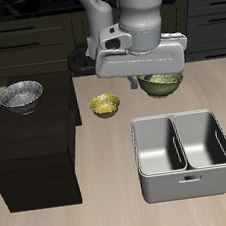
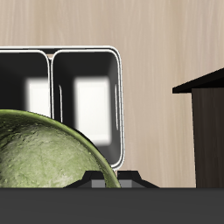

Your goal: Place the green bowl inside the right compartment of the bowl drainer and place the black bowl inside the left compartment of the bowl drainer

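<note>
The green bowl (image 1: 163,83) hangs under my gripper (image 1: 147,77), which is shut on its rim, above the table just behind the bowl drainer (image 1: 189,187). In the wrist view the green bowl (image 2: 44,156) fills the near field, and past it lies the bowl drainer (image 2: 120,105) with both wells empty. The black bowl (image 1: 22,95), silvery and speckled, rests on top of a dark cabinet (image 1: 35,155). My fingertips show at the bottom of the wrist view.
A yellow-gold bowl (image 1: 105,105) sits on the table between the dark cabinet and the held bowl. The cabinet's corner (image 2: 203,131) also shows in the wrist view, beside the drainer. Dark kitchen units line the back.
</note>
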